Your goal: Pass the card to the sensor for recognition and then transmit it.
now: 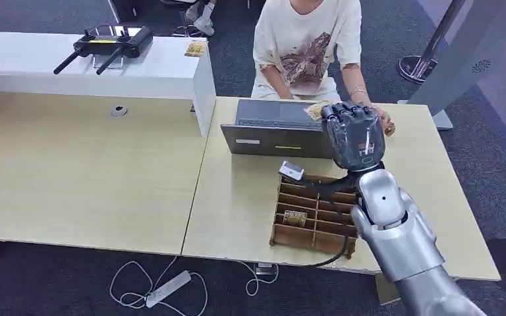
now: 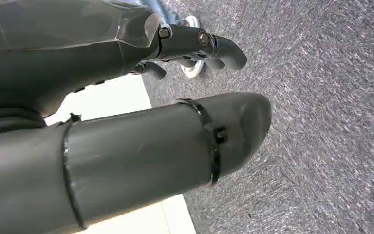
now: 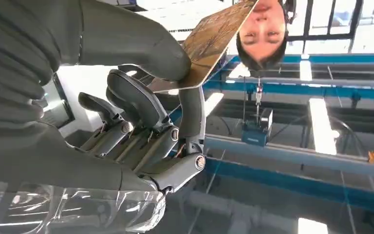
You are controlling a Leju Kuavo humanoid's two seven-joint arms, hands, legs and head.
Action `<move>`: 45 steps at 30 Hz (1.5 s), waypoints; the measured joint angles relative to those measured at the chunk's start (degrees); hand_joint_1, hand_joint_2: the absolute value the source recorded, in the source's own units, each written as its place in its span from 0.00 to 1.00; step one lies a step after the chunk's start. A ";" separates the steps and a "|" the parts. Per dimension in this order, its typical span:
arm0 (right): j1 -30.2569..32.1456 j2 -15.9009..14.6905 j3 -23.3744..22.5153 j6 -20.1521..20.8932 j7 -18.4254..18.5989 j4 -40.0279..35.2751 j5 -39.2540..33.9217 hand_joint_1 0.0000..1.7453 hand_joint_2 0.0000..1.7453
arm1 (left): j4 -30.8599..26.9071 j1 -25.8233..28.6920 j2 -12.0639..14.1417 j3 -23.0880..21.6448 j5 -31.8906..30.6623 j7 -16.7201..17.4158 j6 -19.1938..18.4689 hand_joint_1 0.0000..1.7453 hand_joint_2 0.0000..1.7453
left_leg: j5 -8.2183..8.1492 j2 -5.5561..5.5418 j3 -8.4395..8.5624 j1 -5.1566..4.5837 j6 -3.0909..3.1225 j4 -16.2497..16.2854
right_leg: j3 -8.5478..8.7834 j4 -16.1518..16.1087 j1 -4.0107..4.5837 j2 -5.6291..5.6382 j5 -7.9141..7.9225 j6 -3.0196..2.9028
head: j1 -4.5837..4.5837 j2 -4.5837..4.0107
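My right hand (image 1: pixel 352 135) is raised over the far side of the table, back toward me, next to the laptop. It pinches a tan patterned card (image 3: pixel 214 39) between the thumb (image 3: pixel 141 48) and a finger; the card's edge (image 1: pixel 314 110) pokes out toward the seated person (image 1: pixel 306 46). A small white camera on my right wrist shows over the far left corner of the wooden compartment box (image 1: pixel 316 230), below and left of the hand. Another card (image 1: pixel 295 218) lies in one compartment. My left hand (image 2: pixel 126 146) hangs beside a table edge above grey carpet, holding nothing, fingers (image 2: pixel 214 48) loosely extended.
A grey laptop (image 1: pixel 277 128) stands open facing the person, whose hand (image 1: pixel 385 122) rests on the table just behind my right hand. A white counter (image 1: pixel 105 66) at the back left carries a black controller (image 1: pixel 109 43) and a small card (image 1: pixel 196 48). A power strip (image 1: pixel 168 288) lies on the floor.
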 joint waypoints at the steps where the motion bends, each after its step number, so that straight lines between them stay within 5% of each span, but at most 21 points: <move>1: -1.03 0.33 -0.31 0.37 -0.46 1.33 -0.15 1.00 1.00 | 0.00 0.00 0.00 0.00 0.00 0.00 0.00 0.00 0.00 | 0.00 0.00 0.00 0.00 -0.01 0.00 | 0.00 0.01 0.00 0.00 0.01 -0.01 | -0.04 0.00; 21: -17.95 6.79 -1.88 9.92 -2.14 24.08 -4.81 1.00 1.00 | 0.00 -0.02 0.00 0.00 -0.15 0.37 0.00 0.00 0.00 | 0.04 -0.01 0.00 0.00 0.00 0.02 | -0.01 0.02 0.00 -0.01 0.02 -0.01 | -0.02 0.00; 45: -29.04 11.47 -3.45 18.91 -2.84 41.17 -10.97 1.00 1.00 | 0.00 -0.02 0.07 0.00 -0.02 0.70 0.13 0.00 0.00 | 0.06 0.00 0.01 0.00 -0.02 0.03 | -0.01 0.03 0.00 0.00 0.03 -0.01 | 0.00 0.00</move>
